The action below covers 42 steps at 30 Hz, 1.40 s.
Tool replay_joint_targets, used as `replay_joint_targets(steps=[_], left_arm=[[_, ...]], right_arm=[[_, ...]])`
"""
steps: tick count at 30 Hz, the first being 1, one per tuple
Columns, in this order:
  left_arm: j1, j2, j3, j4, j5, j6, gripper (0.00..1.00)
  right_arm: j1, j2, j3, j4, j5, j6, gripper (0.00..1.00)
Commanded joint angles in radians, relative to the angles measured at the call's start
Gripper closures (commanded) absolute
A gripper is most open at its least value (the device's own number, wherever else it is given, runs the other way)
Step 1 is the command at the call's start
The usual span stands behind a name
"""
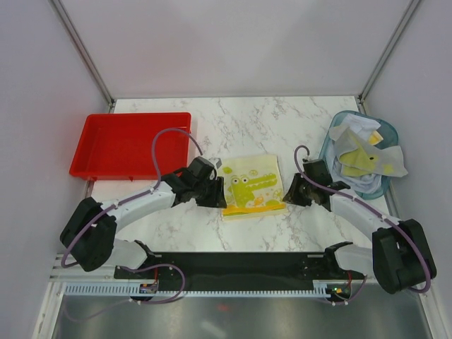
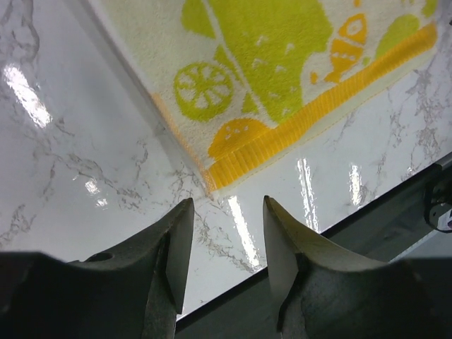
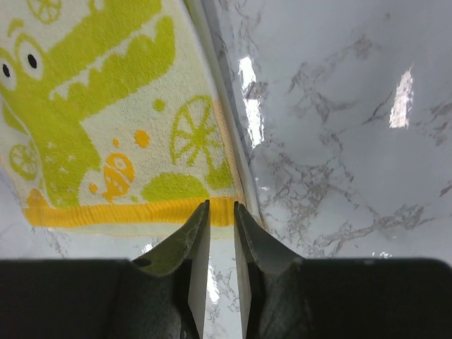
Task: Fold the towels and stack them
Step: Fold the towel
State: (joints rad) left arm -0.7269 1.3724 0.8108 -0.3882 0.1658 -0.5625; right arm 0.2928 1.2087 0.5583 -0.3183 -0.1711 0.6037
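Counter (image 1: 282,120) of white marble carries a red tray (image 1: 131,115) at far left and a teal basket (image 1: 326,152) at far right, heaped with crumpled towels (image 1: 364,155). Between the arms one crocodile towel (image 1: 251,185) lies flat. It is near square with no clear long axis, its yellow hem along the near edge. Thin, soft and limp, it should pinch best at the near corners. Left claw (image 2: 226,205) hangs open just off the near-left corner. Right claw (image 3: 221,206), narrowly parted and empty, sits over the near-right hem.

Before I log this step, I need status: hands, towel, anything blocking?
Left hand open, empty, just short of towel corner. Right hand open, empty, over towel edge. Towel flat on table. Nothing blocking.
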Motion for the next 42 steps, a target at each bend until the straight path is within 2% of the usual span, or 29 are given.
replay_joint_targets(steps=[1, 6, 10, 17, 20, 25, 26, 30, 31, 35, 42], left_arm=[[-0.005, 0.005, -0.019, 0.018, -0.028, -0.118, 0.49], [-0.017, 0.007, -0.055, 0.087, -0.003, -0.166, 0.45], [-0.025, 0.031, -0.073, 0.12, 0.003, -0.178, 0.45], [-0.028, 0.076, -0.111, 0.193, 0.003, -0.208, 0.45], [-0.028, 0.103, -0.105, 0.193, 0.003, -0.208, 0.45], [-0.031, 0.128, -0.108, 0.193, 0.003, -0.208, 0.45], [-0.031, 0.128, -0.108, 0.193, 0.003, -0.208, 0.45], [-0.032, 0.119, -0.114, 0.193, 0.003, -0.208, 0.45], [-0.031, 0.114, -0.114, 0.239, -0.027, -0.215, 0.63], [-0.032, 0.117, -0.11, 0.238, -0.032, -0.249, 0.69], [-0.031, 0.142, -0.093, 0.238, -0.028, -0.258, 0.88]], right_arm=[[0.026, 0.012, 0.019, -0.036, 0.055, 0.116, 0.73], [0.066, 0.026, 0.008, -0.044, 0.097, 0.241, 0.71], [0.077, 0.051, 0.005, -0.051, 0.122, 0.28, 0.69], [0.08, 0.061, -0.015, -0.059, 0.165, 0.306, 0.62], [0.08, 0.068, -0.015, -0.053, 0.202, 0.297, 0.62], [0.08, 0.08, -0.02, -0.044, 0.22, 0.288, 0.69], [0.08, 0.08, -0.02, -0.044, 0.228, 0.288, 0.74], [0.08, 0.077, -0.028, -0.028, 0.229, 0.288, 0.85], [0.081, 0.075, -0.031, -0.025, 0.229, 0.289, 0.87], [0.081, 0.065, -0.038, -0.021, 0.231, 0.286, 0.96], [0.082, 0.046, -0.034, -0.021, 0.219, 0.275, 1.0]])
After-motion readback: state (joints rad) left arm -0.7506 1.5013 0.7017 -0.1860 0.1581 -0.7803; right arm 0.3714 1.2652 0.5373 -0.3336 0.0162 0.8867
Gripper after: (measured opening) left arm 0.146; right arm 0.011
